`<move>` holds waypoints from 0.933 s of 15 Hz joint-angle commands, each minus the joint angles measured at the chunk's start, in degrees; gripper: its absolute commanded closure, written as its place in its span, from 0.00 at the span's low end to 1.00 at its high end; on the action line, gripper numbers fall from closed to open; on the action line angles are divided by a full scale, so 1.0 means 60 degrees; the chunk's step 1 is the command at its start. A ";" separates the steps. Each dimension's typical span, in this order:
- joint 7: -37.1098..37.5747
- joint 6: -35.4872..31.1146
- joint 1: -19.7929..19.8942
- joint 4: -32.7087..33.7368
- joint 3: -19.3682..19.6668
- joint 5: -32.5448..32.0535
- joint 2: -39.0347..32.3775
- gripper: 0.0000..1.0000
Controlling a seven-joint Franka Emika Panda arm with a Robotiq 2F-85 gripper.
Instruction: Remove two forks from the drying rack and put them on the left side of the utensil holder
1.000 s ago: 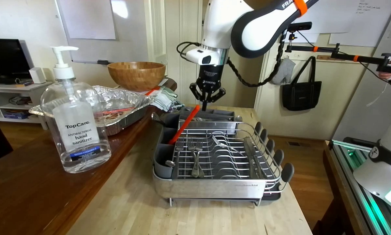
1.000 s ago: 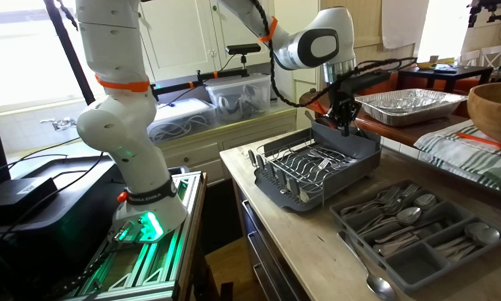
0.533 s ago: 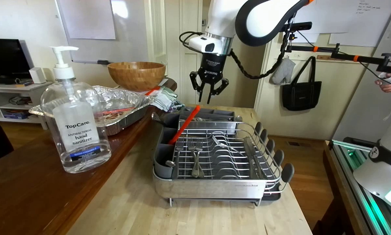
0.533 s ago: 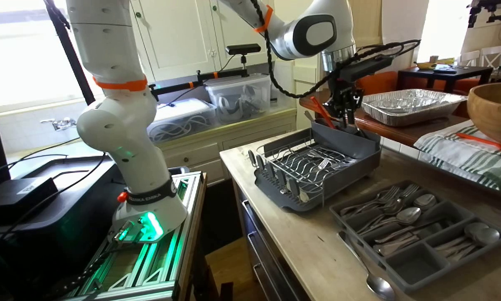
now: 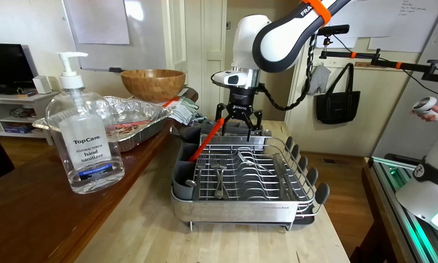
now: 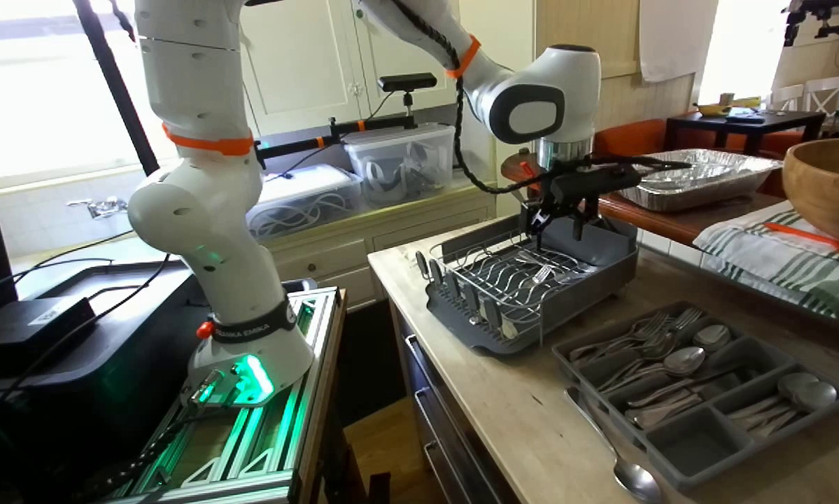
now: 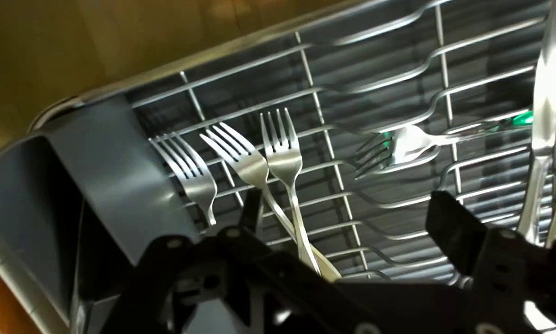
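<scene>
The gripper stands with its jaws spread wide, released, both fingertips in the lower half of the wrist view; in both exterior views it hangs over the drying rack. Near the centre of the wrist view two forks cross, tines toward the top of the frame, their handles running down, in the picture, between the spread fingers. A third fork lies just left of them, and a fourth fork right of centre with its tines to the left. All four lie on the rack's wire floor. Two knives line the right edge of that view, and at its left side is the grey wall of the utensil holder. In an exterior view a red-handled utensil tilts up from the holder, left of centre. Further out, a divided cutlery tray sits at the lower right of an exterior view, a large spoon just beside it on the counter. In an exterior view a wooden bowl and a foil pan stand at upper left, near a sanitizer bottle.
</scene>
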State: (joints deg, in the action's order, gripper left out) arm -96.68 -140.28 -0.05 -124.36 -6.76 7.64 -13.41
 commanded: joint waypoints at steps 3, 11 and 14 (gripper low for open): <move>0.0236 -0.0002 0.0171 0.0195 -0.0125 0.0281 -0.0588 0.00; -0.0006 0.4852 0.0163 0.2661 -0.0020 0.0048 -0.1270 0.00; -0.0038 0.4651 0.0172 0.2469 -0.0005 0.0267 -0.1028 0.00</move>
State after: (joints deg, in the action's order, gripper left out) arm -96.96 -112.44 0.88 -109.57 -6.64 9.30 -19.59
